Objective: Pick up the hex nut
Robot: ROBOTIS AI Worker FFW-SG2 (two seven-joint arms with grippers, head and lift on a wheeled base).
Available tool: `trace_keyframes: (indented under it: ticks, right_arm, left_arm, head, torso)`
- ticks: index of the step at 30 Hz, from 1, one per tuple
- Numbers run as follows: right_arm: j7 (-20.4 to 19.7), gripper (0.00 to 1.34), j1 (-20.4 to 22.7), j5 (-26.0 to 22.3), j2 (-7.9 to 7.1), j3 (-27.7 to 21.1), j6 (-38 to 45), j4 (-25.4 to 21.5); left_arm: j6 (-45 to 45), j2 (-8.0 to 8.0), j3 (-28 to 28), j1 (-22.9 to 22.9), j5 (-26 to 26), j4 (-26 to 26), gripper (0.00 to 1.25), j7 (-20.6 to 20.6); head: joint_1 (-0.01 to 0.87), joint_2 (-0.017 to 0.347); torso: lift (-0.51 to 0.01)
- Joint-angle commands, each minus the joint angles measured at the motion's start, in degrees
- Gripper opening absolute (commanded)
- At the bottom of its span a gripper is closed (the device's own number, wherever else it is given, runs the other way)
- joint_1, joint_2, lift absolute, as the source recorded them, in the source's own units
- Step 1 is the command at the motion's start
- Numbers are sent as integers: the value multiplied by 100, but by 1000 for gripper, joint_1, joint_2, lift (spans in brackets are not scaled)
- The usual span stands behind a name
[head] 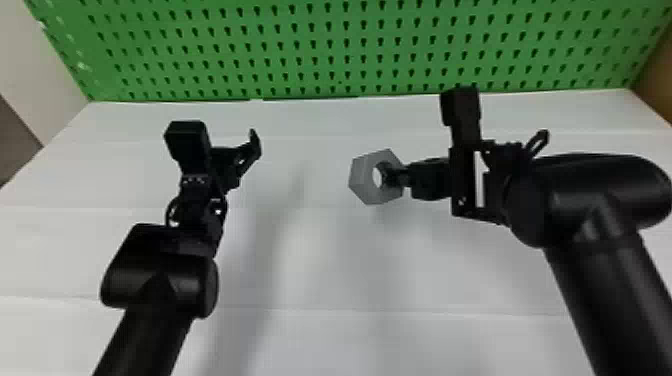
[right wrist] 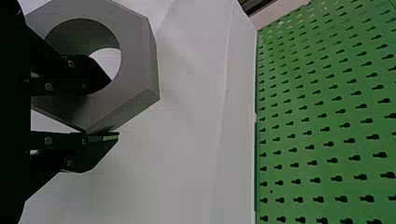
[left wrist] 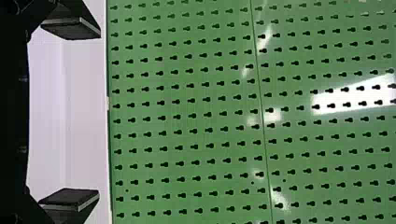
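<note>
When lifting with the black two-fingered right gripper (right wrist: 114, 108), keep the pinch firm on one wall of the large grey six-sided hex nut (head: 361, 177). Note one finger inside the round hole and the other against the outer edge, closed together on the wall between. For a good lift, raise smoothly, hold the wrist level, and avoid any twist, likely to pivot so broad a piece about so small a grip. Locate the nut right at the fingertips, around the inner finger, with much of the ring reaching past the pinch, toward the robot's left in the head view. Picture a tilted face, probably clear of the smooth white work surface (head: 320, 270), judging by the soft shadow. Well apart, farther left, find the black left gripper (left wrist: 99, 113), empty, with fingers spread wide. Beyond both, imagine an upright green pegboard (head: 320, 50) with rows of dark holes.
</note>
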Motion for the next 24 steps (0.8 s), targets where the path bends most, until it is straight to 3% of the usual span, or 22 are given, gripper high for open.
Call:
trace_keyframes:
  ticks: [1, 13, 24]
  right_arm:
    - [-337, 265, 221, -198, 3, -204, -451, -232]
    - [-1049, 265, 880, -453, 109, -784, -1690, -592]
    - [-1136, 265, 1390, -268, 167, -1153, -2789, -627]
  left_arm:
    - [0, 0, 0, 0, 11, 0, 1161, -2]
    - [0, 0, -18, 27, 29, 0, 1161, 7]
    - [-9, 0, -35, 27, 73, 0, 1161, 7]
  head:
    - [785, 149]
    - [785, 149]
    - [785, 149]
  torso:
    - [-83]
    - [-83]
    - [-83]
